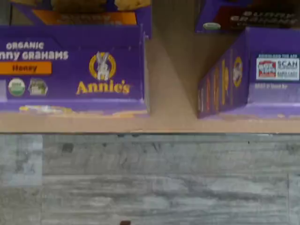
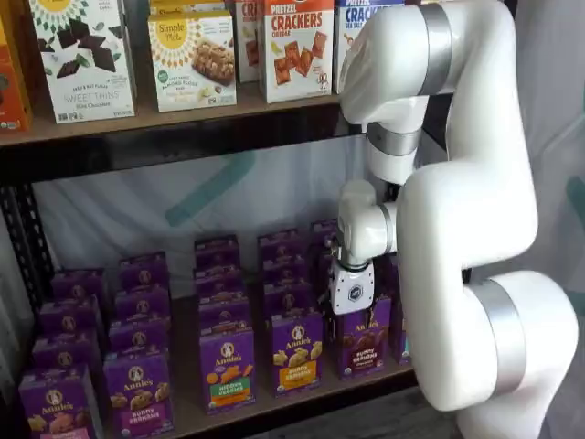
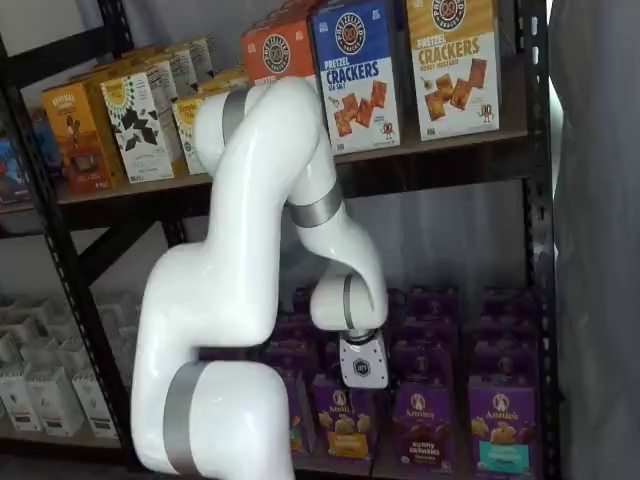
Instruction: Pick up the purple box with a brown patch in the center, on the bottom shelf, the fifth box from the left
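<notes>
The purple box (image 2: 363, 343) with dark brown crackers across its middle stands upright at the front of the bottom shelf (image 2: 187, 413); it also shows in a shelf view (image 3: 418, 422). My gripper (image 2: 349, 315) hangs just above and to the left of it, over the gap to the yellow-label carton (image 2: 297, 355). Only its white body shows plainly in both shelf views (image 3: 358, 385); the fingers are not clear. In the wrist view a Honey carton top (image 1: 75, 70) and a purple carton top with a SCAN label (image 1: 262, 75) flank a strip of bare board (image 1: 168, 93).
Rows of purple cartons fill the bottom shelf. A teal-label carton (image 3: 500, 432) stands right of the purple box. Large cracker boxes (image 2: 297, 46) stand on the higher board. A black rack upright (image 3: 540, 250) is at the right. Grey plank floor (image 1: 150, 183) lies before the shelf edge.
</notes>
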{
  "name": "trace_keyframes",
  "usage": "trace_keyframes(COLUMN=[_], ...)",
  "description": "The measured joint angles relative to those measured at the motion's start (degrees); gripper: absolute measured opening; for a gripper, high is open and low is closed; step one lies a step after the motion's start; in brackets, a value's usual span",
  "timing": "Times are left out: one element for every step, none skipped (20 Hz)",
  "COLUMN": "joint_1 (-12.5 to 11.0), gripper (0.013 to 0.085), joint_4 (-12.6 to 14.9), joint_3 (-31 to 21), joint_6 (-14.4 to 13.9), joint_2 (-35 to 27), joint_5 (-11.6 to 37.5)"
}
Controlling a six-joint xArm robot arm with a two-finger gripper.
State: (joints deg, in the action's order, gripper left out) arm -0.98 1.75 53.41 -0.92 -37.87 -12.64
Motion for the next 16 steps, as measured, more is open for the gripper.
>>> trace_keyframes(joint_1=[-0.3, -0.9, -1.2, -1.5, -1.7, -1.9, -2.1, -2.3, -2.4, -2.6, -2.7, -2.9, -3.1, -3.5, -3.8, -4.1], gripper=[0.085, 0.085, 0.085, 0.085, 0.085, 0.085, 0.085, 0.085, 0.085, 0.085, 0.085, 0.085, 0.085, 0.085, 0.085, 0.085], joint_4=[0.5, 2.9, 4.5, 5.5, 5.5, 5.8, 5.8, 5.8, 5.5, 5.0, 4.4, 3.7, 3.2, 2.8, 2.7, 2.4], joint_3=[0.7, 1.5, 2.2, 2.9, 3.6, 4.1, 4.6, 5.0, 5.4, 5.8, 6.1, 6.4, 6.8, 7.3, 7.6, 7.9], joint_6=[-0.2, -2.0, -3.2, -3.9, -3.7, -3.7, -3.6, -3.4, -2.9, -2.3, -1.6, -0.8, 0.1, 0.8, 1.1, 1.8], joint_2=[-0.4, -0.9, -1.3, -1.7, -2.1, -2.5, -2.9, -3.2, -3.5, -3.7, -4.0, -4.1, -4.4, -4.6, -4.7, -4.9], joint_5=[-0.3, -0.6, -0.9, -1.3, -1.7, -1.7, -1.7, -1.8, -1.8, -1.7, -1.6, -1.6, -1.6, -1.7, -1.7, -1.8])
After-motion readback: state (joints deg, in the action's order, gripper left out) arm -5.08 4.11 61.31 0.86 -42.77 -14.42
